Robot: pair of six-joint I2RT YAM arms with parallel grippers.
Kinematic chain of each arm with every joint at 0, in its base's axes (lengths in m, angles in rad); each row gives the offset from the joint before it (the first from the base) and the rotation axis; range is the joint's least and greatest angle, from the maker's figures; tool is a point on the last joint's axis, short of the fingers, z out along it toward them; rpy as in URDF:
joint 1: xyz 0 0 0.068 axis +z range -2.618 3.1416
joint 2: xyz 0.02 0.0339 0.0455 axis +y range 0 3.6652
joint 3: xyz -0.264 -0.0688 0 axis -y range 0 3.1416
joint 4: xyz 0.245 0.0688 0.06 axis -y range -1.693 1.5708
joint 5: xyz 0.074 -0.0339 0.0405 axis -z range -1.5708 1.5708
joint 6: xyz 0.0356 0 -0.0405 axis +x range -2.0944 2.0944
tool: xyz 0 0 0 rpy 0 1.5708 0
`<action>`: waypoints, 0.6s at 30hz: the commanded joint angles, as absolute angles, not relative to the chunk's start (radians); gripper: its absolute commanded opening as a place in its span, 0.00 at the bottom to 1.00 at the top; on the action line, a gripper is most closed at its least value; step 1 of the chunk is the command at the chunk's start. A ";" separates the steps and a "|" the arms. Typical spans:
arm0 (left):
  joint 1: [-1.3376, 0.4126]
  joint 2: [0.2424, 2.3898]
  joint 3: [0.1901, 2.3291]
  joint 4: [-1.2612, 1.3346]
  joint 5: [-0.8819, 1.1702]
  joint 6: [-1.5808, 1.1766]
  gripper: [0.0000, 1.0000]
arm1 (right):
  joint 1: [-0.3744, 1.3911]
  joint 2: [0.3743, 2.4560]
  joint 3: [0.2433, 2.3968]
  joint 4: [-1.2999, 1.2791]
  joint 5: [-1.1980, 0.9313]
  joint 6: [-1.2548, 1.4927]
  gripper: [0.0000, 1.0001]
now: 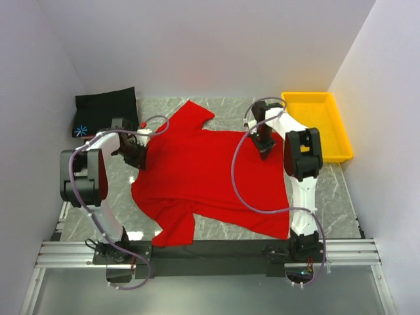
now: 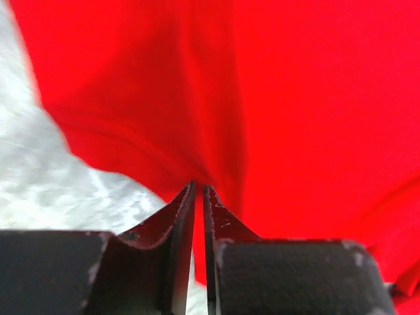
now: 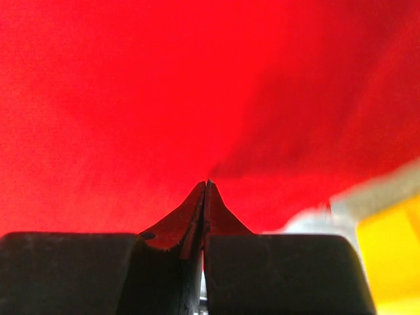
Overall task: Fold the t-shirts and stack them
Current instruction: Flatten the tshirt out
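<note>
The red t-shirt (image 1: 203,174) lies spread over the middle of the marble table, one sleeve pointing to the far side and one to the near side. My left gripper (image 1: 140,159) is at its left edge, shut on a pinch of the red cloth (image 2: 216,131). My right gripper (image 1: 266,149) is at its far right edge, shut on the red cloth (image 3: 197,98). A folded black t-shirt (image 1: 105,108) with a blue-white starburst mark (image 1: 81,130) lies at the far left. The pale pink shirt is out of view.
A yellow plastic tray (image 1: 341,141) stands at the far right, its corner in the right wrist view (image 3: 394,256). White walls close in the table on three sides. The grey marble tabletop (image 1: 344,197) shows around the shirt. The arm cable loops over the shirt's right half.
</note>
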State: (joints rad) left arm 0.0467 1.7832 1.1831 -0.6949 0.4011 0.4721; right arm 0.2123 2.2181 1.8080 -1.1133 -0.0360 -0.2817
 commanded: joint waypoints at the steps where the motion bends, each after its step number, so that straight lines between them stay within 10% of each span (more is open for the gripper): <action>1: 0.051 1.787 1.131 -0.638 0.367 0.405 0.16 | 0.213 2.302 1.893 -1.127 0.021 -0.258 0.02; 13: 0.083 1.580 0.847 -0.710 0.238 0.440 0.11 | 0.273 2.355 1.953 -1.129 0.006 -0.322 0.03; 18: 0.103 1.601 0.968 -0.739 0.348 0.442 0.25 | 0.272 2.289 1.951 -1.114 -0.064 -0.336 0.10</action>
